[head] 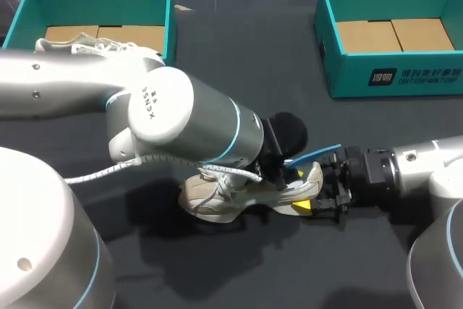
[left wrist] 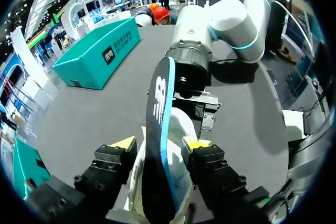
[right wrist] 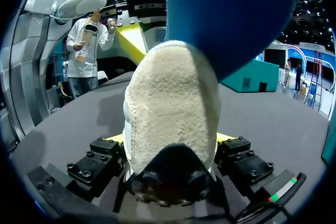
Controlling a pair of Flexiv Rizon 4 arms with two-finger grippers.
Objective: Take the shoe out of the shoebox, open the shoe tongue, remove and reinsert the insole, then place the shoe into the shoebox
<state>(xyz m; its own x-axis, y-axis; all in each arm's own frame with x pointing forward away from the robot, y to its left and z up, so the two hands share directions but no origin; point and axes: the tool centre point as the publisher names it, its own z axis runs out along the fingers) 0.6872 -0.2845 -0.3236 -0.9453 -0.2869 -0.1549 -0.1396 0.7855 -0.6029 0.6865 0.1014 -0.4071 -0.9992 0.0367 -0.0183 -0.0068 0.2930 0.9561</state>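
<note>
Foam insole (left wrist: 157, 103), thin and floppy, sticks out of light soft shoe (head: 210, 197) clamped at heel by right tool (right wrist: 168, 138); can't tell if left tool (left wrist: 160, 144) grips, best pinch insole edge.

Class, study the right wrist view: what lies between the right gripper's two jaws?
The heel of the pale shoe fills the gap. The jaws of the right gripper press it from both sides, as the right wrist view shows.

Left arm (head: 166, 113) hides part of the shoe (head: 206, 197).
</note>
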